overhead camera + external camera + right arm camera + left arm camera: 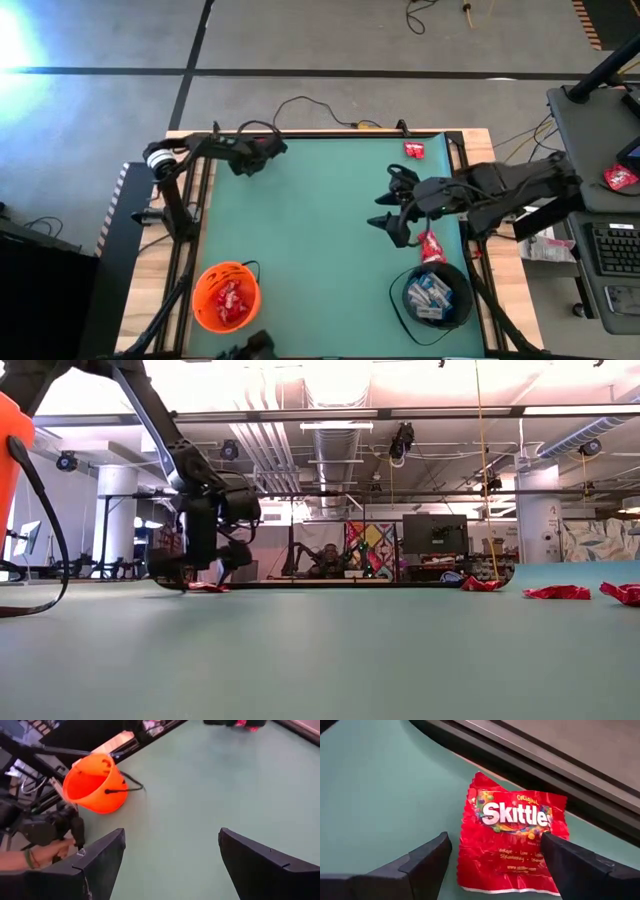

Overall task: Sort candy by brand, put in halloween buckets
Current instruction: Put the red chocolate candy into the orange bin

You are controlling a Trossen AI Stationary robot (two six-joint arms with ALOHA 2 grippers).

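Red candy packet [512,845] flat between the open left gripper's [495,857] fingers.

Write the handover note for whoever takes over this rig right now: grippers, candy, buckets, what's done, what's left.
Left gripper: jaws open, straddling a red Skittles packet at the mat's far edge, not gripped.
Right gripper: jaws open, empty, above the mat near the black plastic bucket.
Done: red wrappers lie in the orange plastic bucket, blue-and-white ones in the black.
Left: that packet, a red candy by the black bucket's rim, another at the far right edge.
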